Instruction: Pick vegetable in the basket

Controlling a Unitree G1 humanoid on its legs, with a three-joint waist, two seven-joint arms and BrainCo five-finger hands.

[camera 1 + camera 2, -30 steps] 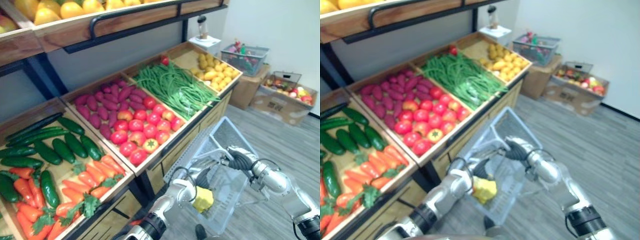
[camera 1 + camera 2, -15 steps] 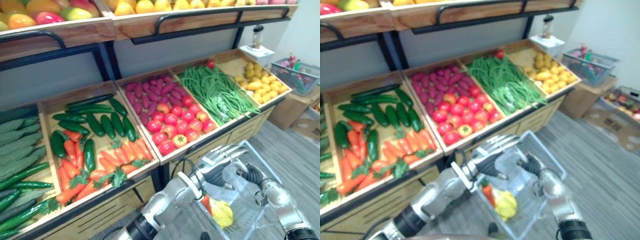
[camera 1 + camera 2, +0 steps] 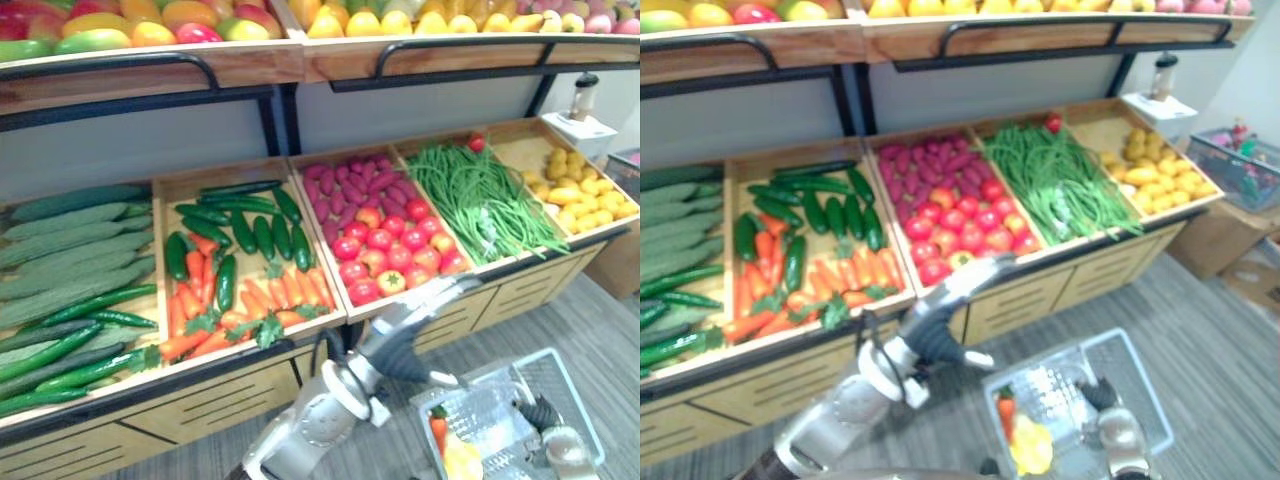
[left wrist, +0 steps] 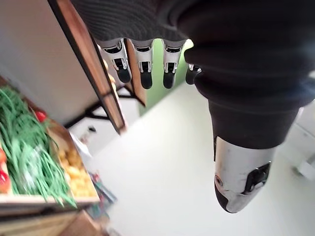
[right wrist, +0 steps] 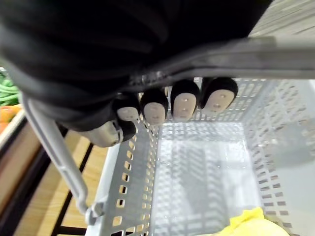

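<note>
Two hands: my left hand hovers above the basket on its left side, fingers straight and slack, with nothing in them. My right hand is clenched round the basket's handle.
Why the right grips so: it carries the basket by that bar, so the basket hangs low with its open mouth up, ready to take what I drop in.
Why the left is free: it sits between the basket and the front edge of the stand with an empty palm, so I read it as ready for the next pick.
Vegetables in the basket: one carrot lies on the basket's floor at the end nearest the stand. A yellow piece lies just beside it; I cannot tell what kind it is.
Stock beyond the basket: the tomatoes are in the crate nearest the basket. The green beans are in the crate to their right. The loose carrots and cucumbers share a crate farther to the left.
Progress: two pieces are in and the basket has plenty of room, so I judge the picking is part done.
Next move: I would send the left hand up over the stand's front lip to a crate and close it on one piece, holding the basket level meanwhile.
Risk: the basket hangs from one hand, so a swing of that arm could tip it.
Writing: I can read none on the basket or the crates.
</note>
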